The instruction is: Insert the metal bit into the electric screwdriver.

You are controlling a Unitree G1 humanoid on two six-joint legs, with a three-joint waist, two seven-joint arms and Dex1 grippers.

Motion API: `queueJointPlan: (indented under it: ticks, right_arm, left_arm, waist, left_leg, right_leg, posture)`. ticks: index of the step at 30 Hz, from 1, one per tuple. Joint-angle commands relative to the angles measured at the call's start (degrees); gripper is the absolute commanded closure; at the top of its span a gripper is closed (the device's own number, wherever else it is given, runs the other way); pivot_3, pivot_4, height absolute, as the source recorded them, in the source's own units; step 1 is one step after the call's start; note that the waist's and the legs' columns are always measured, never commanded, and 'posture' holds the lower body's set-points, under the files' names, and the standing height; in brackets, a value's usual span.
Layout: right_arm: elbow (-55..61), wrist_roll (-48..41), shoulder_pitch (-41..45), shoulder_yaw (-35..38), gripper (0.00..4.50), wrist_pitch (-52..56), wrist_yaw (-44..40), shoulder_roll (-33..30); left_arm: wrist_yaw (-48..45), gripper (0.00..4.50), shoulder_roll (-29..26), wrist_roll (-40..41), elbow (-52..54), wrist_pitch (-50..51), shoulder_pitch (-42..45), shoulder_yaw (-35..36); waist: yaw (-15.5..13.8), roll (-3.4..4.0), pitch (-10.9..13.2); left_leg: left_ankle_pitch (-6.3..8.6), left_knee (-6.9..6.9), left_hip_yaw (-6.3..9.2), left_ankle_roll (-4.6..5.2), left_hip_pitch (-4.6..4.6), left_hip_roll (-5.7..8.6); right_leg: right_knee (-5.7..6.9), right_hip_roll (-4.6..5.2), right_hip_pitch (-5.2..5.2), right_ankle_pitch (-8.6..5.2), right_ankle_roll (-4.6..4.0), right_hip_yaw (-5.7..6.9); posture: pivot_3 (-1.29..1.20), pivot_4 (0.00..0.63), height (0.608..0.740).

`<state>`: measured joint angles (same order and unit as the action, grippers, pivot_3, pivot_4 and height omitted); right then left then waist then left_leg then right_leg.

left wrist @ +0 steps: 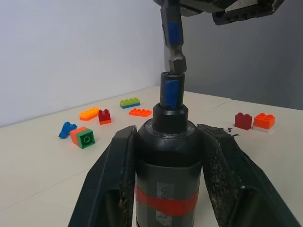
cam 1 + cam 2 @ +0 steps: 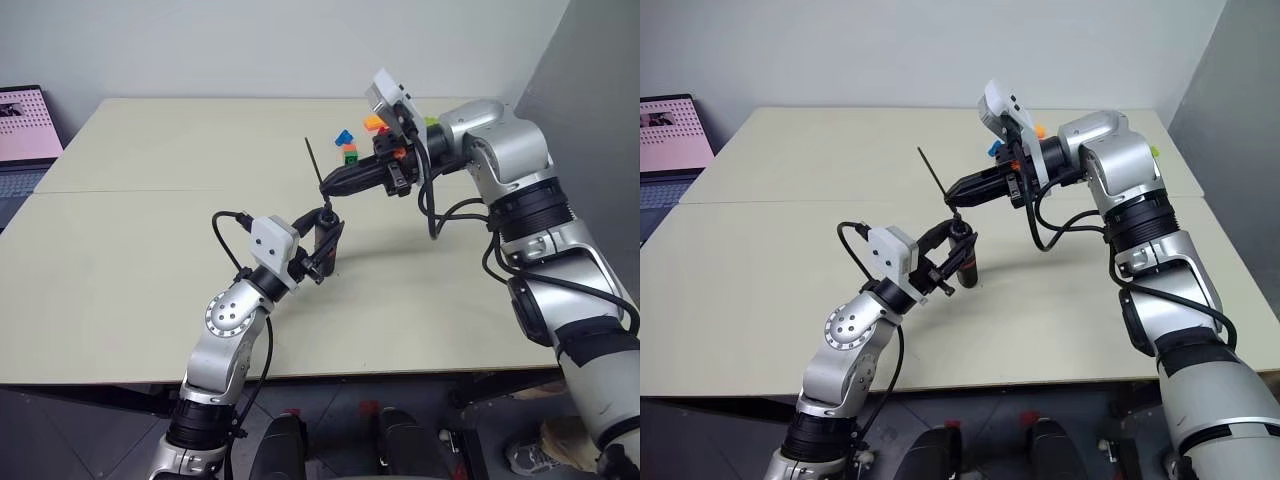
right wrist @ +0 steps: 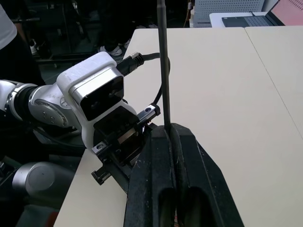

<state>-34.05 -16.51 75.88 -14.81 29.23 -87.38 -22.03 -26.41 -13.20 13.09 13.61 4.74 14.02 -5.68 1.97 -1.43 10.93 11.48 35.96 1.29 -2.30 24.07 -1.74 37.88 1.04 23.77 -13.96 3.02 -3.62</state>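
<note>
Left tool (image 2: 958, 245) upturned, clamping the electric screwdriver (image 1: 166, 179), right tool (image 2: 965, 190) reaching leftward above it, pinching the metal bit (image 2: 936, 176) over the desk (image 2: 760, 270).

The left gripper (image 1: 168, 165) is closed on the electric screwdriver (image 1: 166, 161), with one black finger (image 1: 116, 182) pressing on each side of the black body. A red band goes around the screwdriver between the fingers. Its tip has a black socket with a blue patch at the end. Just above the socket hangs the hexagonal end of the metal bit (image 1: 173, 40), held by the right gripper (image 1: 208, 7). Coloured toy bricks (image 1: 109, 116) lie scattered on the pale table (image 1: 42, 161) behind.
</note>
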Motion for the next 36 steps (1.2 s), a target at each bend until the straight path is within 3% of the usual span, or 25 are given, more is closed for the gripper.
queueJointPlan:
  ticks: [1, 15, 36]
  right_arm:
    - [0.1, 0.2, 0.7, 1.0, 4.50, -1.1, -1.3, -0.4]
    - [3.9, -4.5, -0.6, 4.9, 4.50, 4.7, -0.5, -1.5]
    - [7.7, -4.7, -3.9, 6.0, 4.50, 2.7, 3.6, 0.3]
  left_arm:
    - [0.1, 2.88, -0.2, -0.1, 1.0, -0.2, 0.2, 0.7]
    - [-0.1, 2.88, -0.5, 0.4, 1.1, 0.1, 0.4, 1.4]
    - [0.0, 2.88, -0.4, 0.5, 1.0, 0.5, 0.7, 1.5]
  waist:
    - [0.0, 0.00, 0.0]
    - [0.1, 0.00, 0.0]
    - [0.1, 0.00, 0.0]
  left_leg:
    - [0.00, 0.00, 0.00, 0.00, 0.00, 0.00]
    - [0.00, 0.00, 0.00, 0.00, 0.00, 0.00]
    - [0.00, 0.01, 0.01, 0.00, -0.01, 0.00]
  right_leg:
    - [0.00, 0.00, 0.00, 0.00, 0.00, 0.00]
    - [0.00, 0.00, 0.00, 0.00, 0.00, -0.01]
    - [0.03, -0.01, 0.00, 0.00, 0.01, 0.00]
  posture:
    - [0.00, 0.150, 0.740]
    - [0.00, 0.150, 0.740]
    - [0.00, 0.150, 0.740]
